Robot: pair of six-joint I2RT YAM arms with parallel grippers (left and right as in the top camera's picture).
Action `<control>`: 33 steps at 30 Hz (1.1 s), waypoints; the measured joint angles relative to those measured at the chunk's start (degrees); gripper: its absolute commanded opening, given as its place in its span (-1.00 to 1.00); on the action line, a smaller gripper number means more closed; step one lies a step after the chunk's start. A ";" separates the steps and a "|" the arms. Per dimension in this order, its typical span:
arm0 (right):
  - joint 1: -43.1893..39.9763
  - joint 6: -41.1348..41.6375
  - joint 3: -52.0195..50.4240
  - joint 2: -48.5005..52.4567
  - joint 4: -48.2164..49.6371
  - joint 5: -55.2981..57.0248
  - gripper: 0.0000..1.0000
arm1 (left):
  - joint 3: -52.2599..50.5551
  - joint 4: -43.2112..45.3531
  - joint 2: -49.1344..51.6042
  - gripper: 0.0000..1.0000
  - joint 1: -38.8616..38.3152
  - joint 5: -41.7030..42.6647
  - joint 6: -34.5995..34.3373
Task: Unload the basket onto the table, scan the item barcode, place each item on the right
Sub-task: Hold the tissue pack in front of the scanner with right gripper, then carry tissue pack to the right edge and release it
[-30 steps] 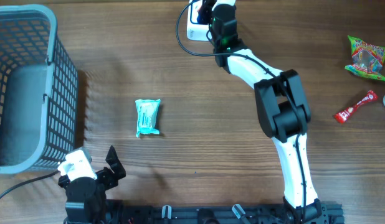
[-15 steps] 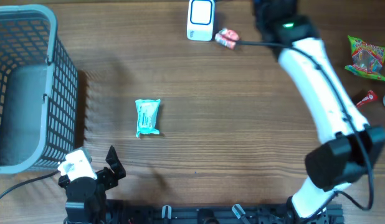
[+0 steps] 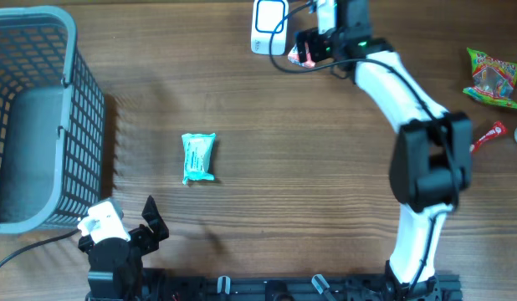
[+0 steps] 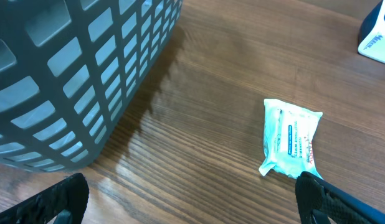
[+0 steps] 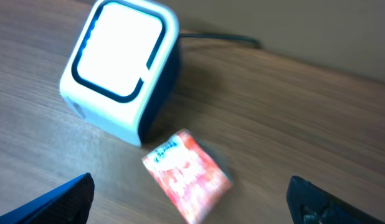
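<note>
While the right arm (image 3: 413,104) is stretched in an arc to the far edge of the brown wood-grain worktop (image 3: 267,184), the right gripper (image 3: 310,48) is held spread wide over the small crinkled red foil packet (image 5: 187,176), which lies ungripped just beside the glossy white rounded barcode scanner (image 5: 121,68). The left arm (image 3: 112,259) is folded at the near edge, the left gripper (image 4: 192,208) likewise spread apart, facing a soft teal plastic pouch (image 4: 290,138) and a grey lattice basket (image 4: 86,68).

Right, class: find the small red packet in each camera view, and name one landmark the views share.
Overhead: red packet at top centre, just right of the white scanner.
Left wrist: not in it.
Right wrist: lower centre, below the scanner.
Shared landmark: the scanner, also clipped at the left wrist view's top right corner.
</note>
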 measured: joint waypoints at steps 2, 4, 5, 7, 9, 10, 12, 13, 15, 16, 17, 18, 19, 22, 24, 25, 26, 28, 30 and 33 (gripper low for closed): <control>0.17 -0.57 -0.13 3.30 4.52 -0.83 0.99 | 0.00 0.00 0.00 1.00 0.00 0.00 0.00; 0.13 -1.53 -0.26 6.03 7.30 -1.40 1.00 | 0.00 0.00 0.00 1.00 0.00 0.00 0.00; 0.07 -2.40 -0.52 7.19 8.50 -1.53 1.00 | 0.00 0.00 0.00 1.00 0.00 0.00 0.00; 0.02 -4.57 -0.68 8.98 10.47 -1.70 0.99 | 0.00 0.00 0.00 1.00 0.00 0.00 0.00; -0.04 -6.27 -0.68 9.88 11.26 -2.16 0.99 | 0.00 0.00 0.00 1.00 0.00 0.00 0.00; -0.04 -6.97 -0.68 10.23 11.26 -2.62 0.99 | 0.00 0.00 0.00 1.00 0.00 0.00 0.00; -0.09 -8.52 -0.66 11.06 10.49 -4.09 0.99 | 0.00 0.00 0.00 1.00 0.00 0.00 0.00; -0.09 -9.22 -0.68 11.52 9.42 -4.83 0.99 | 0.00 0.00 0.00 1.00 0.00 0.00 0.00; -0.15 -10.29 -0.52 12.24 7.82 -6.25 0.87 | 0.00 0.00 0.00 1.00 0.00 0.00 0.00; -0.22 -11.26 -0.20 12.24 6.38 -6.75 0.79 | 0.00 -0.02 0.00 1.00 0.00 0.02 0.00; -0.37 -12.35 0.26 12.24 4.92 -7.28 0.72 | 0.00 0.00 0.00 1.00 0.00 0.00 0.00; -0.50 -13.03 0.61 12.24 3.76 -7.63 0.63 | 0.00 0.00 0.00 1.00 0.00 0.00 0.00; -0.72 -13.84 0.98 12.22 2.69 -7.93 0.52 | 0.00 0.02 0.00 1.00 0.00 0.00 0.00; -1.31 -15.15 1.31 12.22 1.53 -8.72 0.00 | 0.00 0.00 0.00 1.00 0.00 0.00 0.00; -1.97 -14.71 1.49 12.09 0.90 -8.68 -0.21 | 0.00 0.00 0.00 1.00 0.00 0.00 0.00; -2.27 -14.14 1.51 11.98 0.48 -8.70 -0.22 | 0.00 0.00 0.00 1.00 0.00 0.00 0.00; -2.75 -13.31 1.51 11.65 -0.28 -8.70 -0.23 | 0.00 0.00 0.00 1.00 0.00 0.00 0.00; -3.72 -11.13 1.38 10.58 -2.97 -8.57 -0.30 | 0.00 0.00 0.00 1.00 0.00 0.00 0.00; -4.87 -9.16 1.11 9.18 -6.69 -8.04 -0.30 | 0.00 0.00 0.00 1.00 0.00 0.00 0.00; -6.99 -7.34 0.09 4.83 -13.97 -6.75 -0.31 | 0.00 0.00 0.00 1.00 0.00 0.00 0.00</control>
